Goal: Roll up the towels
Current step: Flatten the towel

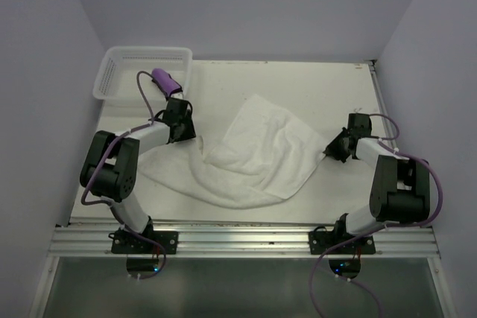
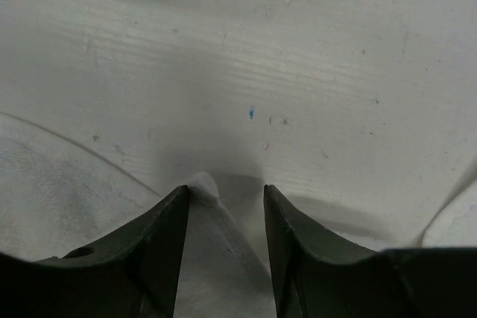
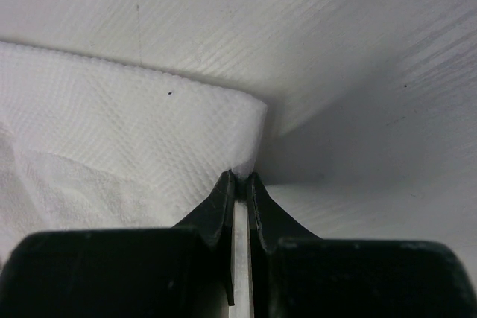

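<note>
The large white towel (image 1: 253,150) lies crumpled and partly spread across the middle of the table. My left gripper (image 1: 184,130) is at its left corner. In the left wrist view the jaws (image 2: 226,193) stand open, with a towel corner (image 2: 201,184) between them, touching the left finger. My right gripper (image 1: 329,153) is at the towel's right corner. In the right wrist view it (image 3: 240,178) is shut on the towel's edge (image 3: 134,132). The small purple towel (image 1: 166,80) lies rolled in the white mesh basket.
The white mesh basket (image 1: 112,72) stands at the table's back left corner. Walls close in on the left, back and right. A metal rail (image 1: 238,240) runs along the near edge by the arm bases.
</note>
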Controlling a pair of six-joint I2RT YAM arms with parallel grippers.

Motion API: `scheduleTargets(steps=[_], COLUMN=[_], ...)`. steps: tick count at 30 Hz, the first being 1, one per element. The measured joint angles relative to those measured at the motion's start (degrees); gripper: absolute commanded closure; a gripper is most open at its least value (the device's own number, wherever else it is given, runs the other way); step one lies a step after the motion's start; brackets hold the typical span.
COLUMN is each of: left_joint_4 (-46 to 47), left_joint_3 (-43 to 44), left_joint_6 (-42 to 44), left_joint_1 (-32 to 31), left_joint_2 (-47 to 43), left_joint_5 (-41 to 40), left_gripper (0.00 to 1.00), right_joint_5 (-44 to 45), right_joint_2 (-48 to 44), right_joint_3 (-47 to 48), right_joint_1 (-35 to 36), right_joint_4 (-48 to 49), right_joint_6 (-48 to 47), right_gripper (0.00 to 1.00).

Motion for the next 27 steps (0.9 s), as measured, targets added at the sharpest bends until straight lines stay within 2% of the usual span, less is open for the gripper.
scheduleTargets(steps=[4,8,10,13,16,21,27], left_joint_4=[-0.37,-2.08,-2.69,-3.06,-4.35,-8.59,-11.72], left_joint_3=[1.09,2.16,2.16,2.16,2.16,2.64,5.81], left_joint_6=[0.33,0.61,0.79,0.81,0.48,-0.04,-0.24], left_joint_1=[-1.22,-1.99,-2.1,-2.21,-2.25,-2.25,-0.98], left_joint_2=[1.46,2.23,2.23,2.1,1.55,-1.51,-10.8], left_joint_5=[-2.89,-6.56,-7.8,-9.14,-10.1,-11.41,-12.15], left_gripper=[0.6,0.78,0.85,0.88,1.0,1.0,1.0], right_joint_5=[-0.02,0.0,-0.02,0.0,0.28,1.81,3.58], right_joint_2=[0.04,-0.02,-0.09,-0.24,-0.74,-3.61,-12.48], right_joint_3=[0.0,-0.07,-0.09,-0.09,-0.15,-0.44,-0.35], right_joint_1=[0.0,0.0,0.0,0.0,0.04,0.04,0.09], right_joint_4=[0.09,0.13,0.17,0.13,-0.13,-5.51,-11.58], right_joint_6=[0.09,0.09,0.11,0.09,0.04,-0.28,-0.81], right_gripper=[1.0,1.0,1.0,1.0,1.0,1.0,1.0])
